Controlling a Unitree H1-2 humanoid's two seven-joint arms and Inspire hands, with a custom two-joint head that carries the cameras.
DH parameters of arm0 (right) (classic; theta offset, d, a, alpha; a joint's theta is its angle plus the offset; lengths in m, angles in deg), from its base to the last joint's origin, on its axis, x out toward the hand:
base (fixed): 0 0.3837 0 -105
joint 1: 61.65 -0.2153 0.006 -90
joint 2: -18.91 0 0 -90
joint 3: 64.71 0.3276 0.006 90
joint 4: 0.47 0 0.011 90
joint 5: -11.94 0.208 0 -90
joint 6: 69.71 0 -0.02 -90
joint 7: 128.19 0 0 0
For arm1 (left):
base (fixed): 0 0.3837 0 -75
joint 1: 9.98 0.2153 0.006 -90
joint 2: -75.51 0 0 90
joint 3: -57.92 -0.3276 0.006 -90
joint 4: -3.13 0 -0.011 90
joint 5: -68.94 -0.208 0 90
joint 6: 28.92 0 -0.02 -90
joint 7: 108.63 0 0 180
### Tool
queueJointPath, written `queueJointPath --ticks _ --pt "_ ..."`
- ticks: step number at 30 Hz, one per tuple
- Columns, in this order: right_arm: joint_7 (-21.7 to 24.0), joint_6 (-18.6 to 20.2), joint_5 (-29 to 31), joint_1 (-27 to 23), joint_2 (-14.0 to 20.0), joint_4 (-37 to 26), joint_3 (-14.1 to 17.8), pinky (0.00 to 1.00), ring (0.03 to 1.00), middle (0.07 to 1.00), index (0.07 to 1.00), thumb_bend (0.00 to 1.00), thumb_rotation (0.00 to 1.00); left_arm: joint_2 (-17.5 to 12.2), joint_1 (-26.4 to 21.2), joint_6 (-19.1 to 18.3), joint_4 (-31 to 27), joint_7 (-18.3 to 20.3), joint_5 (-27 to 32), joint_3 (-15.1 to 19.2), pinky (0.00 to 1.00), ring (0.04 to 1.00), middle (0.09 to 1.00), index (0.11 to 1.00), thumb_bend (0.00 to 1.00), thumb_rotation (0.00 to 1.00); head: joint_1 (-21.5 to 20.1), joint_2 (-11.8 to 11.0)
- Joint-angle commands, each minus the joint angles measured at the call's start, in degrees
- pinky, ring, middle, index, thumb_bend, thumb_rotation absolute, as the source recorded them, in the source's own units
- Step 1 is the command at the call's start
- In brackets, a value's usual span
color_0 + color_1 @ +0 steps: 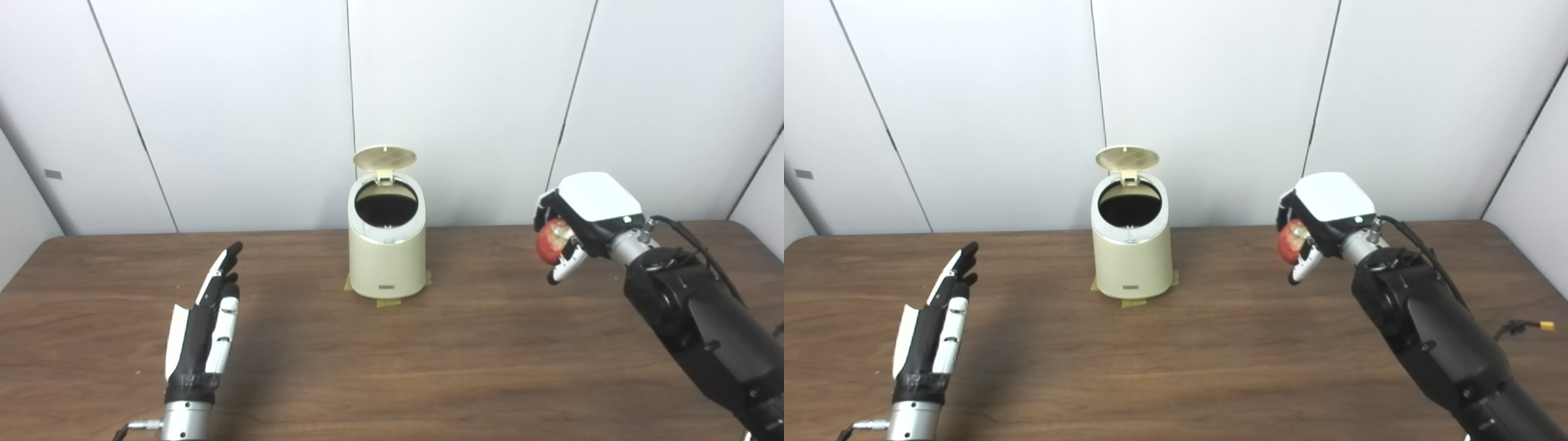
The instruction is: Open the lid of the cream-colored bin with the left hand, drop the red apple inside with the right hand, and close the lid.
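The cream-colored bin point(387, 257) stands upright at the middle back of the table. Its round lid point(384, 158) is flipped up and back, and the dark opening point(386, 204) shows. My right hand point(579, 217) is shut on the red apple point(552, 241) and holds it in the air to the right of the bin, well apart from it. My left hand point(205, 318) is open and empty, fingers straight, above the table at the front left, apart from the bin. The bin also shows in the right eye view point(1132, 257).
The bin is fixed to the brown wooden table point(478, 355) with strips of tan tape point(388, 302) at its base. White wall panels stand close behind the table's back edge. A thin cable point(1522, 326) runs beside my right arm.
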Motion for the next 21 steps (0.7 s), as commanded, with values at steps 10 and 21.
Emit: queueJointPath --ticks 10,21 --pt "-2.3 -7.8 3.5 -5.1 -8.5 -6.6 4.3 0.41 0.46 0.534 0.443 0.52 0.0 1.5 1.6 0.6 2.7 -0.2 -0.2 -1.1 0.89 0.94 0.949 0.923 0.21 1.0 0.5 0.1" --pt "-4.0 -10.7 -0.6 -9.8 -15.3 -2.6 2.5 0.37 0.418 0.541 0.465 0.51 0.0 2.0 2.6 -1.7 0.5 0.3 0.5 -1.3 0.88 0.934 0.947 0.924 0.21 1.0 1.1 0.5"
